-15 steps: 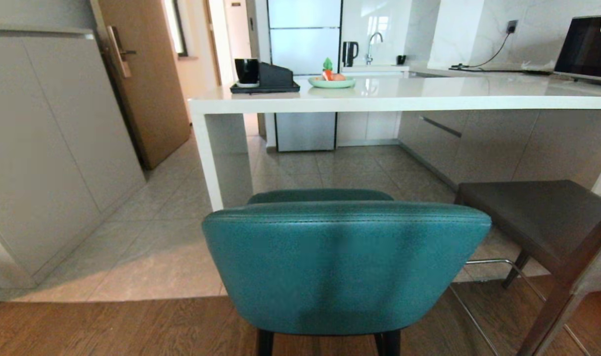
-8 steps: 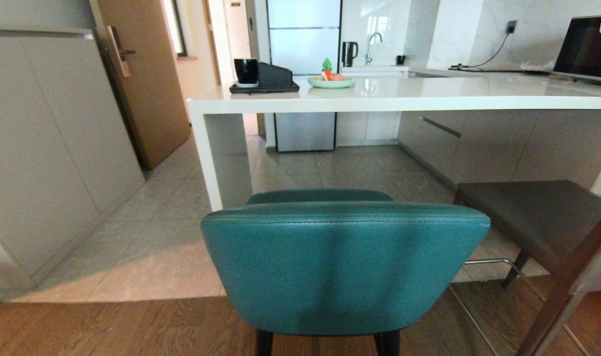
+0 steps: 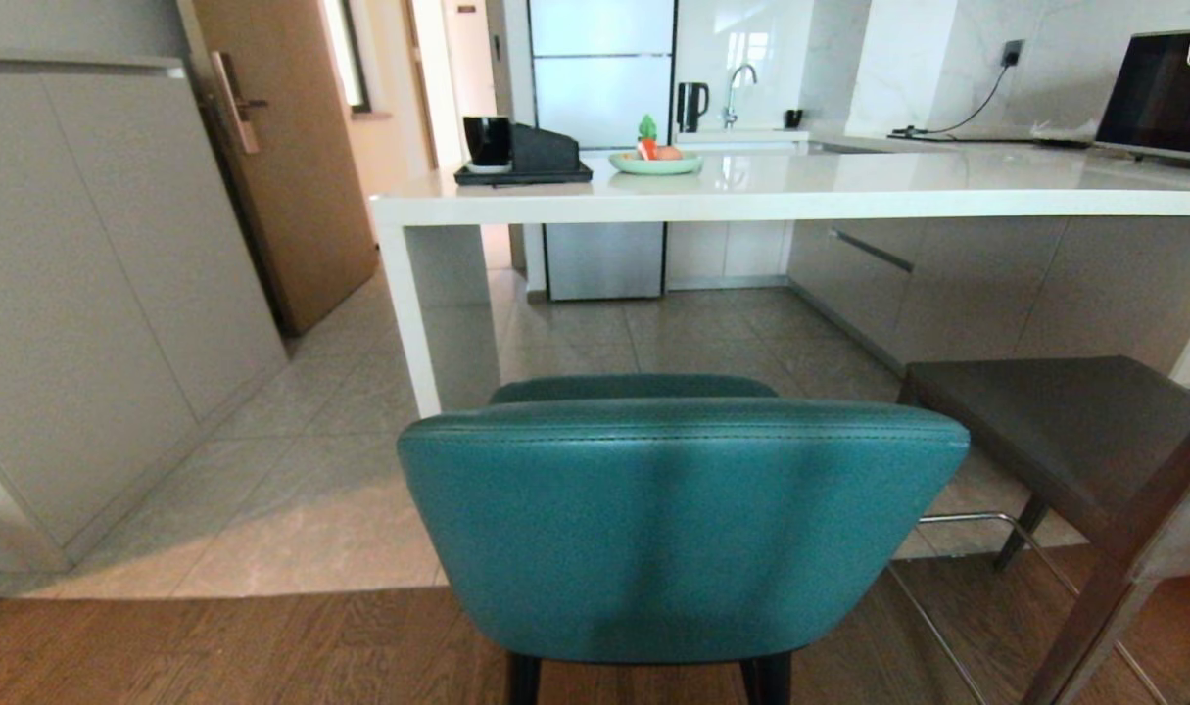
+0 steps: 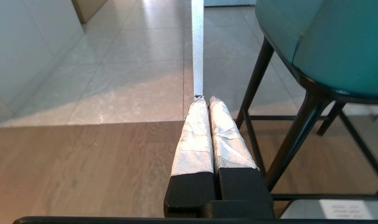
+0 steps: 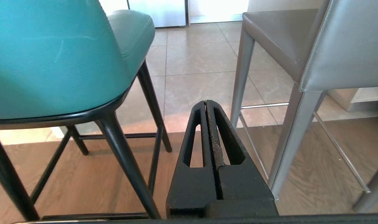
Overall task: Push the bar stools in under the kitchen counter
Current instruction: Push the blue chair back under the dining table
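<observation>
Stools, two, both short of the counter (image 3: 751, 201).

Teal stool (image 3: 683, 529): dead ahead of me, back toward me, seat pointing at the counter gap. It stands across the seam where wood floor (image 3: 213, 646) meets tile (image 3: 340, 470), with its seat front still clear of the slab edge. I judge it the first to push, since I am squared up behind it.

Grey stool (image 3: 1074, 441): to my right, just beside the teal one, turned at a slant to the counter. Its seat sits near the grey panels (image 3: 996, 284), not yet tucked under.

Counter: white slab across the far side, white side leg (image 3: 408, 313) on my left. The open bay between leg and panels is where both stools belong.

Left gripper (image 4: 206, 99): low, outside the teal stool's left legs, fingers pressed together, holding nothing.

Right gripper (image 5: 206, 102): low, in the gap between the two stools, jaws closed flat, empty.

Reason for posture, as I judge it: closed fingers make blunt pushers, and arms either side of the teal back let me press evenly.

Risk: thin black legs (image 5: 123, 161) may catch at the floor seam.
</observation>
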`<state>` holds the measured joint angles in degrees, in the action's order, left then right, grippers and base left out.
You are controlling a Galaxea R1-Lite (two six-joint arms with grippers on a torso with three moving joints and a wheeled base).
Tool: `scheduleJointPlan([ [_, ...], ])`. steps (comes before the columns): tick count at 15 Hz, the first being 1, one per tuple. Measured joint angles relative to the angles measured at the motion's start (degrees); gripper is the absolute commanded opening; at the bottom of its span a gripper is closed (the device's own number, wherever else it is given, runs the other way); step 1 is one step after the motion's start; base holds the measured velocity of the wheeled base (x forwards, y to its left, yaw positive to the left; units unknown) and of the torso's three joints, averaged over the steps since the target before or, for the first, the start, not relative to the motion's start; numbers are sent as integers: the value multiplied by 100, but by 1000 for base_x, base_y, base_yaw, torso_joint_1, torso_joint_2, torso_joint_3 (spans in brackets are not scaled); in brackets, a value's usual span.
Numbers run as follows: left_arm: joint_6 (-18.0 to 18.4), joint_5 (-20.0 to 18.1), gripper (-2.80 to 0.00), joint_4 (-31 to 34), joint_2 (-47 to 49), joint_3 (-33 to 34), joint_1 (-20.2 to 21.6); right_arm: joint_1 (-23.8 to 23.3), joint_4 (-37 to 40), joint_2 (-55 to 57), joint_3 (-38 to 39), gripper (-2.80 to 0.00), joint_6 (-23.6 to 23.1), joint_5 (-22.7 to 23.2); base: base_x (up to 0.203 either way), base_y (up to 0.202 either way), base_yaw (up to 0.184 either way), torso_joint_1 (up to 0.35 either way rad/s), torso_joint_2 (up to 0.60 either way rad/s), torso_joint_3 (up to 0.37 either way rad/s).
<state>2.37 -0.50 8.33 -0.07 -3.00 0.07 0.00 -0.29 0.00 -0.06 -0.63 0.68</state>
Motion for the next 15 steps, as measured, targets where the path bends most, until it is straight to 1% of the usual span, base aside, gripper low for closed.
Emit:
scheduleJointPlan([
  [1, 42, -37, -280, -88, 0, -8, 0, 0, 11, 15, -86, -280, 36, 36, 0, 0, 0, 0, 0, 0],
  [3, -162, -326, -280, -390, 130, -349, 0, 0, 5, 256, -491, -280, 265, 171, 0, 0, 0, 0, 0, 0],
  [4, -269, -478, -280, -429, 328, -524, 0, 0, -25, 468, -703, -280, 375, 231, 0, 0, 0, 0, 0, 0],
  [6, -390, -670, -280, -749, 970, -844, -92, 0, -216, 997, -1000, -280, 504, 423, 0, 0, 0, 0, 0, 0],
  [8, -439, -740, -280, -1372, 1776, -972, -263, 0, -678, 1561, -1114, -280, 534, 495, 0, 0, 0, 0, 0, 0],
  [11, -489, -786, -280, -2659, 3272, -914, -476, 0, -1587, 2565, -1144, -280, 535, 540, 0, 0, 0, 0, 0, 0],
  [15, -526, -793, -280, -5031, 5589, -514, -626, 29, -3291, 4132, -875, -280, 407, 571, 0, 0, 0, 0, 0, 0],
])
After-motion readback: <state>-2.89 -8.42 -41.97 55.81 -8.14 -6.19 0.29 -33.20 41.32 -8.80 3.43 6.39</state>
